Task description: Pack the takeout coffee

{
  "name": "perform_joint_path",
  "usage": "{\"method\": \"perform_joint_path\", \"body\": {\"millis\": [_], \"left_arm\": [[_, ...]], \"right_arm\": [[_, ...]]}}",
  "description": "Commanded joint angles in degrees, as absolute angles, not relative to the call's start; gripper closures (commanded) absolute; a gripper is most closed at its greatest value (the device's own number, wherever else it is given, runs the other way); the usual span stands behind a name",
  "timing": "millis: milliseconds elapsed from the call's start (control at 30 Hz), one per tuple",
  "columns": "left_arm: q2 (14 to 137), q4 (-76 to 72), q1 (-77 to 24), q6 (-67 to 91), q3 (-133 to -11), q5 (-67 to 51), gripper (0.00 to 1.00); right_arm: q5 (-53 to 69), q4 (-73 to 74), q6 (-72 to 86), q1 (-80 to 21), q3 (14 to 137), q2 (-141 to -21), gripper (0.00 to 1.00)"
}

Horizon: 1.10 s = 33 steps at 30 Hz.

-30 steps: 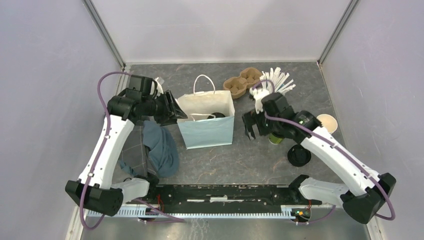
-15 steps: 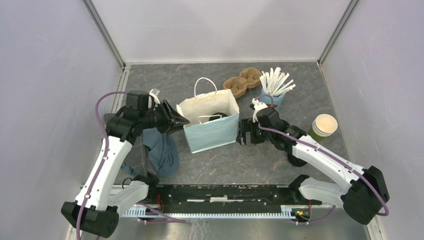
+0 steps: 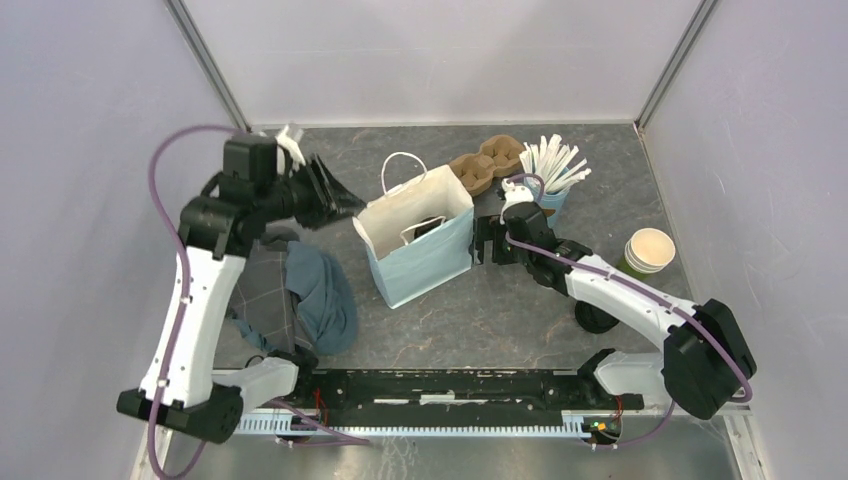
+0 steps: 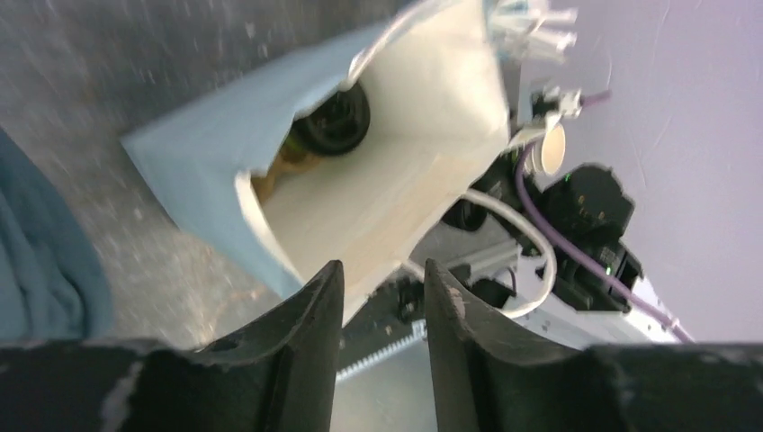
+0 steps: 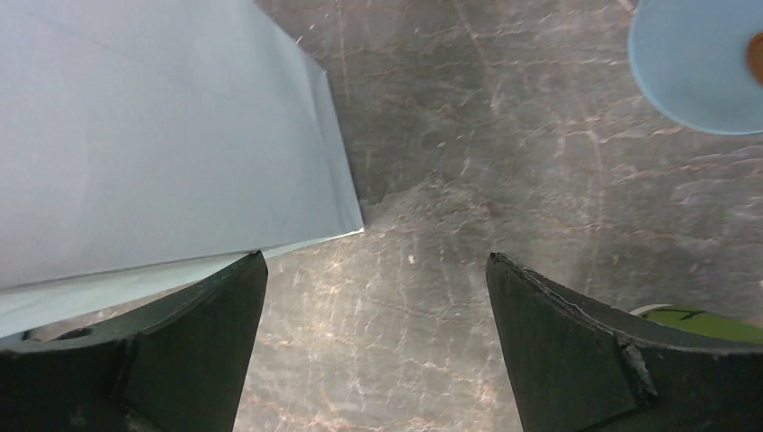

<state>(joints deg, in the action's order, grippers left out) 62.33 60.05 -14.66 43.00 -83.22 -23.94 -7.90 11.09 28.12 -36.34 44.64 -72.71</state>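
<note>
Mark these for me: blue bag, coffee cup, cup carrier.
blue bag (image 3: 425, 265): overhead view, front blue face.
coffee cup (image 4: 336, 121): left wrist view, black lid inside the bag.
cup carrier (image 3: 478, 170): overhead view, brown cardboard pocket.

1. Paper bag stands mid-table, with the takeout coffee inside it.
2. Cloth lies on the table left of the bag, near it.
3. Cup carrier sits behind the bag's right corner, with the cup of sticks just right of it.
4. Stack of cups stands well right of the bag.
5. Left gripper is behind-left of the bag; right gripper is just beside its right side.
</note>
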Motion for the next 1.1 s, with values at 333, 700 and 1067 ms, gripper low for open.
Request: {"method": "perform_joint_path", "body": {"millis": [333,700,1067], "left_arm": [[90.1,51.7,-10.7,31.3,-90.6,-6.1,0.64],[93.5,41.7,-12.7,30.5,-71.6,-14.7,0.73],[83.1,35.4,-21.1,40.4,-54.7,-14.8,0.79]], "right_arm": [[-6.1,15.0,30.2,-34.6,46.3,-75.6,0.02],[-2.4,11.2,31.3,-34.6,44.0,-82.5,0.02],[-0.9,10.5,27.1,-33.7,55.9,-94.0,0.02]]}}
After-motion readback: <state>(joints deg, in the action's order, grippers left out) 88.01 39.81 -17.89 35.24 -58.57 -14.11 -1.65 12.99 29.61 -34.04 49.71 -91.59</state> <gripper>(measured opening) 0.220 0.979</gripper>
